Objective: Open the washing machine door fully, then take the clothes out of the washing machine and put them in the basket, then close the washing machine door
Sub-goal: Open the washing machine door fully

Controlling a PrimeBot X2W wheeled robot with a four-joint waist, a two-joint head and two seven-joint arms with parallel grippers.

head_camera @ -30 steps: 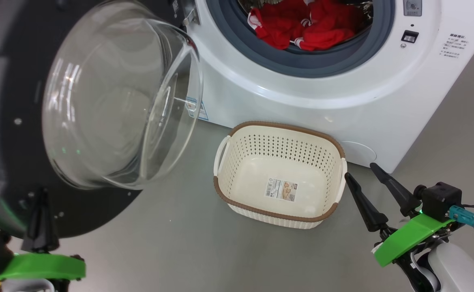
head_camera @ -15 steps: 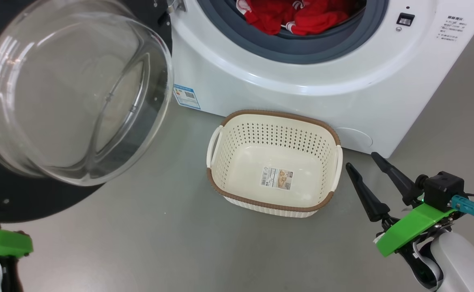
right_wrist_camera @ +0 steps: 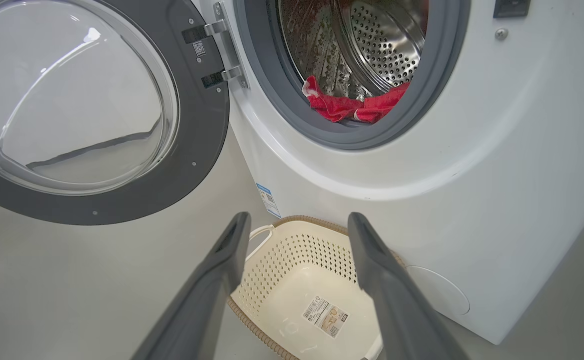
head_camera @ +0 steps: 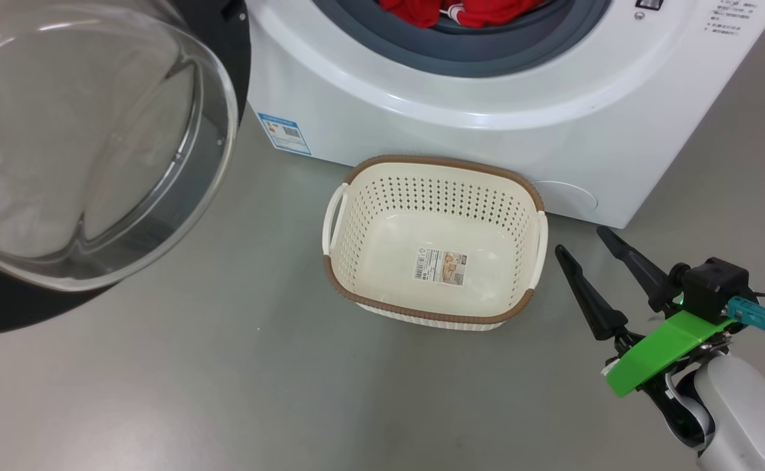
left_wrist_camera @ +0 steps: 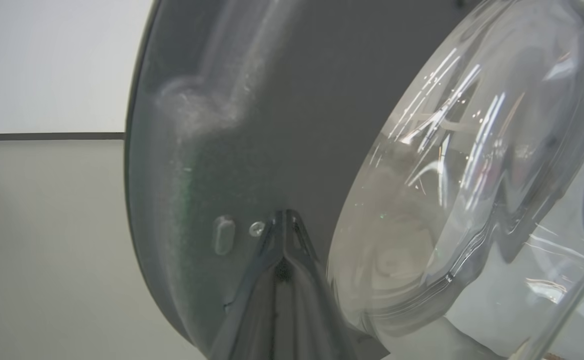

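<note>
black-rimmed door [left_wrist_camera: 252,125] could slip off the clenched left gripper [left_wrist_camera: 284,222] and swing back. right gripper [head_camera: 580,239] hangs spread, empty.

Head cam: high, looking fwd and down; basket [head_camera: 441,159] near centre, washing machine [head_camera: 461,124] at 12 o'clock, washing machine door [head_camera: 81,144] at 10. L wrist cam: v. close to the door's inner face, glass at 3. R wrist cam: low, facing the machine front; shares basket and door w/ head cam.
</note>
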